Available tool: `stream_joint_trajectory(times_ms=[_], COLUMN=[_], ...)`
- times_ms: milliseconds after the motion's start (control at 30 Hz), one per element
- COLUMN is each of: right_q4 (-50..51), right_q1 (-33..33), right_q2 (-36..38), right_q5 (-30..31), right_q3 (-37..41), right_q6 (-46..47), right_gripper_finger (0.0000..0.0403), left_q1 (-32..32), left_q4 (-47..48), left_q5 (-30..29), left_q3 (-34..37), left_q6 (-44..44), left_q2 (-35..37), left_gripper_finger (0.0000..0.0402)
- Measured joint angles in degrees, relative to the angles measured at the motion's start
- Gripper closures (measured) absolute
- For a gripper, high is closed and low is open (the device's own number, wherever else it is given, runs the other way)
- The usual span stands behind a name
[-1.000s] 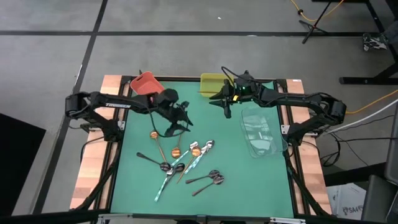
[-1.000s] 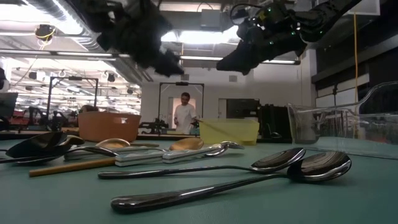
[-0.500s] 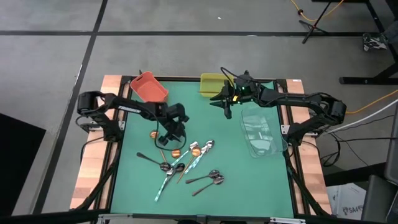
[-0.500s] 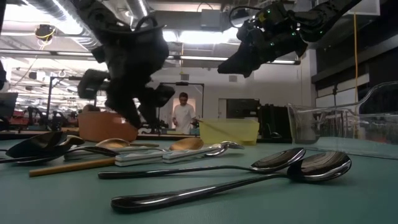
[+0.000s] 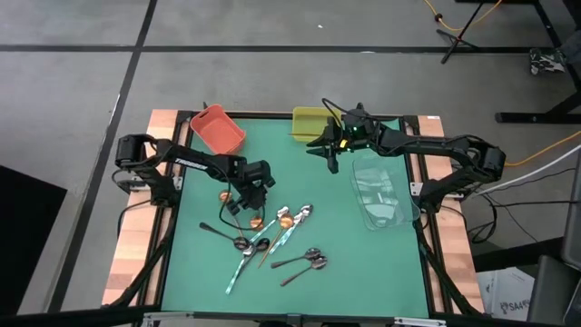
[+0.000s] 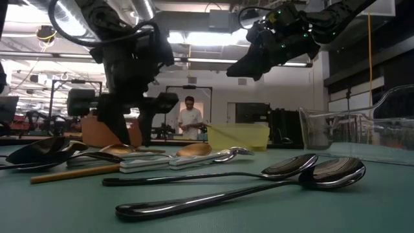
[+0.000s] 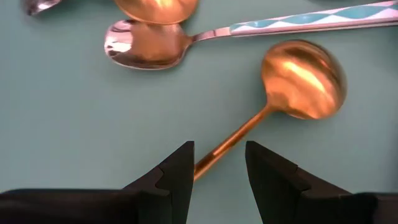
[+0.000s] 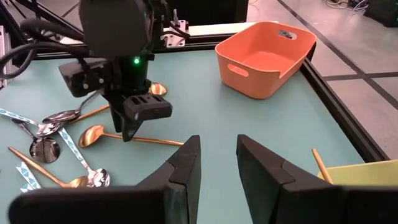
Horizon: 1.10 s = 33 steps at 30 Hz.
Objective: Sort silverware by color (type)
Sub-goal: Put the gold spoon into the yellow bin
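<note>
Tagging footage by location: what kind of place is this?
Probably a robotics lab or workshop: two arms work at a green table, open ceiling ducts and strip lights run overhead, and benches of equipment fill the room behind.

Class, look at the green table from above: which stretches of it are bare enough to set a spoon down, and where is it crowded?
Bare mat lies along the near edge right of the spoon cluster, and between the orange bin and yellow bin. It is crowded at centre-left, where the left gripper stands low over the spoons.
</note>
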<state>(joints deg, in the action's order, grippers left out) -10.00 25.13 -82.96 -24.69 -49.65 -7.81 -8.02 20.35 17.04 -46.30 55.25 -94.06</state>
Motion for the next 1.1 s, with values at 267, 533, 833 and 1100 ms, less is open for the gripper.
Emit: stream_joint_trajectory(times_ms=[267,533,833,1100], right_q4=[0.02,0.04,0.04,0.07], right_q1=[-0.01,0.01,-0.01,-0.01], right_q2=[0.00,0.00,0.00,0.00], right_q5=[0.00,0.02,0.02,0.02], right_q3=[0.00,0.00,0.00,0.00], right_q6=[0.00,0.00,0.00,0.00], right_gripper_finger=[0.0306,0.0306,0.0306,0.0306], left_q1=[1.69,1.65,1.67,1.67], left_q4=[-0.02,1.06,1.69,1.66], left_q5=[0.42,0.61,0.70,0.63], left_q3=[-0.17,-0.15,-0.04,-0.02], left_q6=[0.87,0.41,0.35,-0.30], left_q2=[-3.05,-3.10,-3.17,-3.21], left_gripper_finger=[0.0263,0.0298,0.0361,0.0386])
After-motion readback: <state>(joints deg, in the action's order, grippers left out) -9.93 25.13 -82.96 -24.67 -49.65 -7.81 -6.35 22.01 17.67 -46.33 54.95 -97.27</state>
